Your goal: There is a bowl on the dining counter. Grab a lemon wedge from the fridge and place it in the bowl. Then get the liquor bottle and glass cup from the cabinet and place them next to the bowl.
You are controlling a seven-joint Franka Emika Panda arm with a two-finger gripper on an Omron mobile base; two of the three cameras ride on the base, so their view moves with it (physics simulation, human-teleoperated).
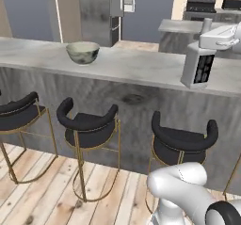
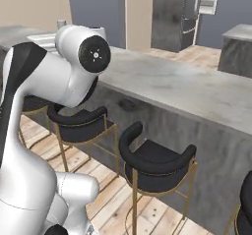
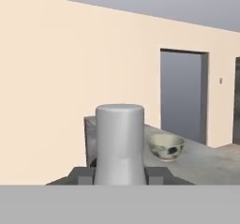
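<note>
Right, you were on the bottle step. The counter (image 1: 132, 66) ran across the left base view with the bowl (image 1: 83, 52) sitting on it toward the left. The bottle (image 1: 199, 66) stood upright at the counter's right part, well apart from the bowl, base on or just over the top; I couldn't tell which. The gripper (image 1: 214, 39) sat at the neck, and in the hand view the pale cap (image 3: 119, 143) rose between the fingertips, so you had the jaws closed on the bottle.

Next move, as I read it: carry it left along the counter, set it down upright just beside the bowl, then let go.

View differences: the left base view gave bottle-to-bowl spacing and the stools (image 1: 89, 125). The right base view had the arm blocking that area. The hand view showed the grip itself, with the bowl (image 3: 166, 146) beyond.
</note>
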